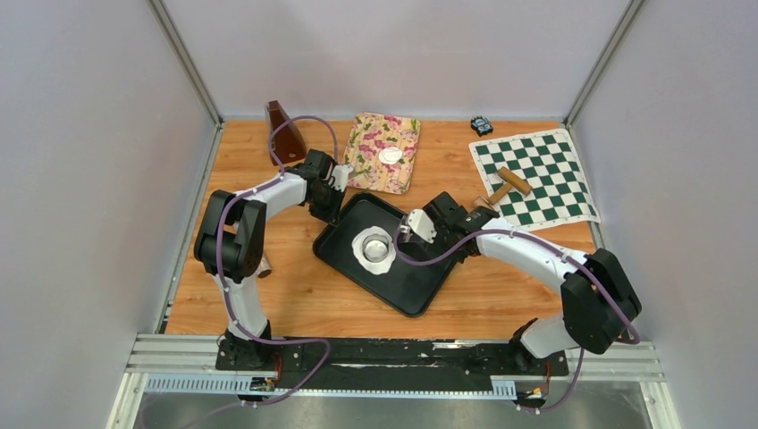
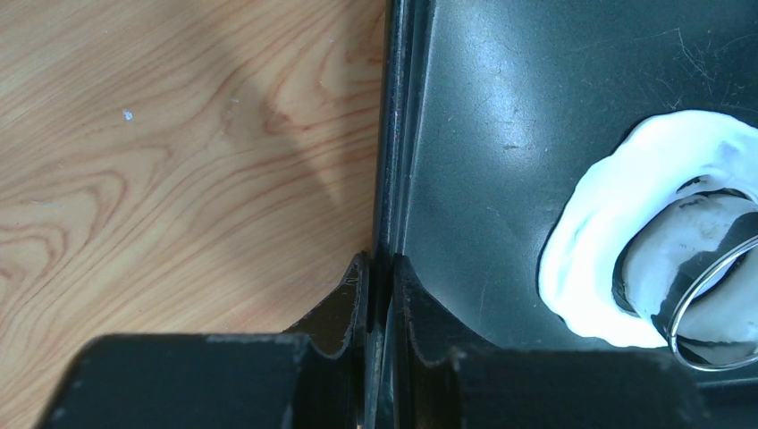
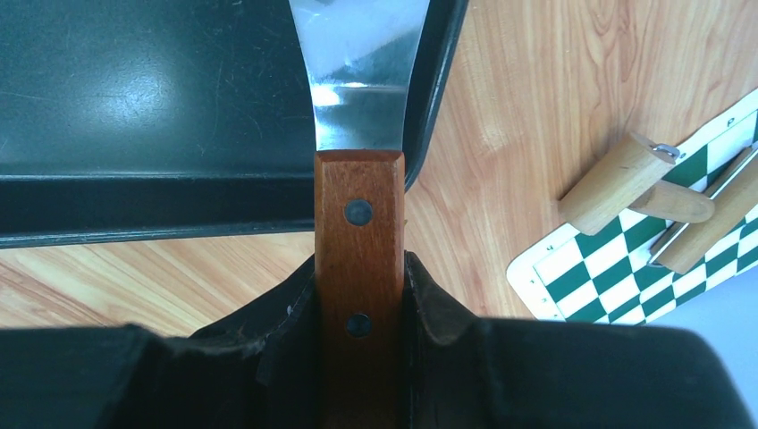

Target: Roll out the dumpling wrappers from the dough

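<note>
Grey walls stand around our wooden surface. A black tray sits in the middle of it. Our left tool is pinched tight on the far left rim of the tray. Our right tool is squeezed around the wooden handle of a spatula. Its shiny blade pokes in over the tray's right rim.

One dumpling wrapper, small, round and white, lies on the flowery cloth. That is on the far side, well apart from the tray. In the tray lies a lumpy white dough sheet, and the metal ring cutter sits on it.

We think we are at the step of lifting the next round out of the dough. For that, the blade has to go low and flat along the tray floor and slide under the dough by the ring. The left tool has to hold the tray so it does not skid. The dough looks soft, so it may stick or tear.

Only the top view shows the wrapper and the cloth. The right wrist view also shows the chess mat with a rolling pin on the far right. The left wrist view shows the pinch on the rim up close, and the dough with the ring. The right wrist view shows the handle and blade, but no dough. We cannot tell if a cut round waits inside the ring.
</note>
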You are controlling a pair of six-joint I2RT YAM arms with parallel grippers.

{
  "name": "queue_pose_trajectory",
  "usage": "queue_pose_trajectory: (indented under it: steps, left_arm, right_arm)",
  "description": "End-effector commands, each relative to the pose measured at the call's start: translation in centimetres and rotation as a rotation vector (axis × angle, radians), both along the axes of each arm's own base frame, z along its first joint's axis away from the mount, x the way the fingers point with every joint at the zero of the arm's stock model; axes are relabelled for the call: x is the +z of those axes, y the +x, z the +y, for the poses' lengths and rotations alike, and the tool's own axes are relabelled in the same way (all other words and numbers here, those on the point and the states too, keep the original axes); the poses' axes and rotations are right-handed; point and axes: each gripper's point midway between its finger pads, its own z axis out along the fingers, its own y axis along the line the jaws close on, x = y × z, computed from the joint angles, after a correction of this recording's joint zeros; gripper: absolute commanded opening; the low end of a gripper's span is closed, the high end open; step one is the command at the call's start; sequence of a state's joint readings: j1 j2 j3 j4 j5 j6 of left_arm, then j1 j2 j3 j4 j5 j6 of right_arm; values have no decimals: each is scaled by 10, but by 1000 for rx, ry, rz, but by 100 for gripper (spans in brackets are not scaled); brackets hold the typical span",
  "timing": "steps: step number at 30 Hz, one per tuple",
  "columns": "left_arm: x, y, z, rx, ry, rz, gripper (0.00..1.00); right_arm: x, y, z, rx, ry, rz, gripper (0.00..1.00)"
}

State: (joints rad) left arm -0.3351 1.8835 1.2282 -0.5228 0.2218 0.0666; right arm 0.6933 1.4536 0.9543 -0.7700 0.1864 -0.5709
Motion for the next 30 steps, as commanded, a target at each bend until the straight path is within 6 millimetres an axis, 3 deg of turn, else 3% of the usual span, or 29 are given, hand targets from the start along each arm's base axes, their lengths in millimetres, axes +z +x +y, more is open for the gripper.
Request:
queue_pose_trajectory:
  steps: [1,14,30]
  left_arm:
    - [-21,-5,4,9,60,35,0]
    - [-19,-4,4,8,58,33,0]
    - [-19,-3,5,13,68,29,0]
  right_arm:
    - [25,19,10,-1,30,-95,0]
    - [15,11,16,30,3,-54,0]
    - [5,4,6,88,-115,-39,0]
